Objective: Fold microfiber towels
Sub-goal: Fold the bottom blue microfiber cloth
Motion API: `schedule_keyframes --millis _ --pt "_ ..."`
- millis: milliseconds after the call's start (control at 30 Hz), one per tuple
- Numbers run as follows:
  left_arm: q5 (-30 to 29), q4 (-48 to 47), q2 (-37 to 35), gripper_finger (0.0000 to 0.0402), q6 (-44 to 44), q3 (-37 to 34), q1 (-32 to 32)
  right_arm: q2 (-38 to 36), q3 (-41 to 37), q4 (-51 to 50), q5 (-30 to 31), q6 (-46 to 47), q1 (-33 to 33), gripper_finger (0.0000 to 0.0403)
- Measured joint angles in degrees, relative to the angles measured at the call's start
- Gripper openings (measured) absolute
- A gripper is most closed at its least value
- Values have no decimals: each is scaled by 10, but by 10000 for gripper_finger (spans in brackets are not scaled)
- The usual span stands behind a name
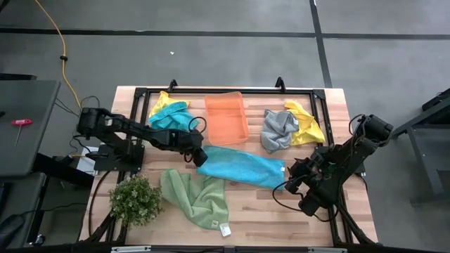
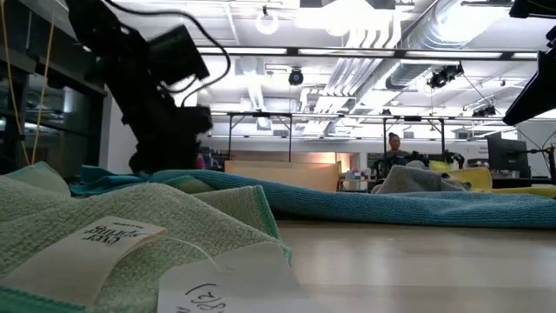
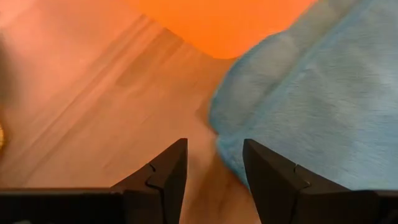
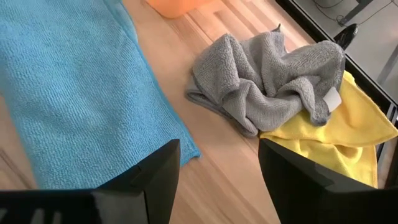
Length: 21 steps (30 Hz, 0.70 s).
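Teal-blue towel (image 1: 241, 166) is lying spread flat across the middle of the wooden worktop (image 1: 267, 211), just below the orange bin (image 1: 226, 117). Left gripper (image 1: 199, 156) sits right at the towel's left end, fingers (image 3: 163, 180) parted a fair bit with nothing between them, low over bare wood beside the cloth edge, can't tell if it's actually touching it. Right gripper (image 1: 290, 184) is at the towel's right end, also spread wide and holding nothing. Light green towel (image 1: 197, 197) is rumpled at the front next to the little plant (image 1: 135, 199), with a white tag at its near corner. Grey towel (image 1: 278, 129) is bunched on top of a yellow one (image 1: 306, 124) near the back right, and another yellow (image 1: 163, 104) plus teal pair (image 1: 171, 119) sits crumpled at the back left.
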Motion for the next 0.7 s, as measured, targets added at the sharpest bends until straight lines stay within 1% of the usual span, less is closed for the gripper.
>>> schedule_keyframes --millis 133,300,367,467,633,700 --pt "19 36 22 145 -1 1 6 0 0 1 0 0 0 210" --pt "23 26 27 144 1 2 6 0 0 3 -1 0 0 210" --pt "23 24 22 137 8 2 6 0 0 3 -1 0 0 210" --pt "35 9 4 109 18 0 6 0 0 3 -1 0 0 210" --pt "38 -25 -31 23 34 0 3 0 0 4 -1 0 0 210" --pt "36 -33 -38 7 34 -1 1 0 0 4 -1 0 0 210"
